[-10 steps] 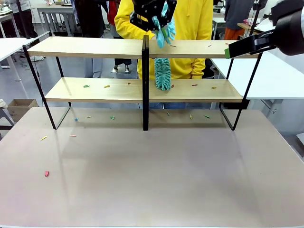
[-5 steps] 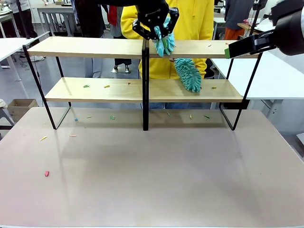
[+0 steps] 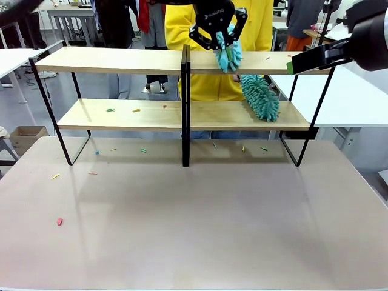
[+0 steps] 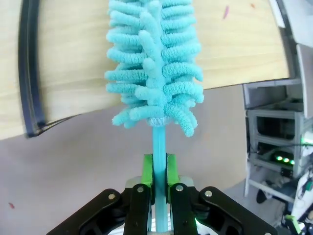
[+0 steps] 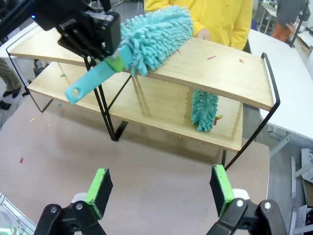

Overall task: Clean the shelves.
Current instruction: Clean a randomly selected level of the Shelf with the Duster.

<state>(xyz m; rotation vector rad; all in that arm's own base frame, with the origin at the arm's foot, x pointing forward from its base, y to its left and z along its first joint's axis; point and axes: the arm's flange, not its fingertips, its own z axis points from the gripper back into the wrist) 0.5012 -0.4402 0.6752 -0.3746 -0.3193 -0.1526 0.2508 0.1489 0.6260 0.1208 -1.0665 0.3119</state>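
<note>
The left hand (image 4: pixel 160 169) is black, with bright green pads (image 4: pixel 148 169) and small silver screw heads (image 4: pixel 176 188) on its finger links; white lettering (image 3: pixel 213 12) marks its body in the front view. The right hand (image 5: pixel 160 190) matches: black links, green pads, silver screws at the joints.

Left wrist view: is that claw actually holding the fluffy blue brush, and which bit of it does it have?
Yes. The left gripper is shut on the teal duster, pinching its thin handle between the green pads, just below the fluffy head.
</note>
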